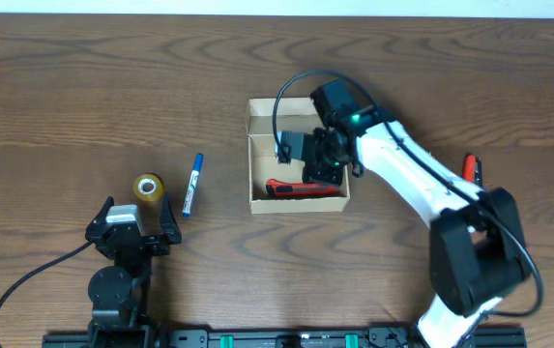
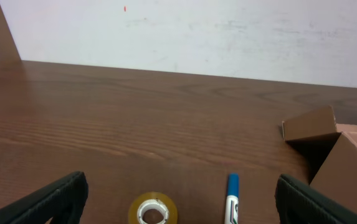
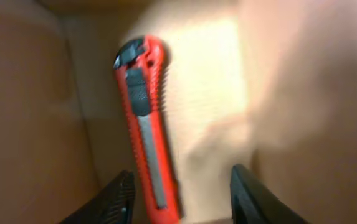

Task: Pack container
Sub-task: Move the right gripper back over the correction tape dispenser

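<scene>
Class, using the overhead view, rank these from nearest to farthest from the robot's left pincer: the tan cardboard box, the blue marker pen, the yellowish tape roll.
1. Yellowish tape roll, just ahead of the left pincer.
2. Blue marker pen, ahead and to its right.
3. Tan cardboard box, farther right, mid-table.

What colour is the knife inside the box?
The knife is red with black parts; clearest in right wrist view.
</scene>
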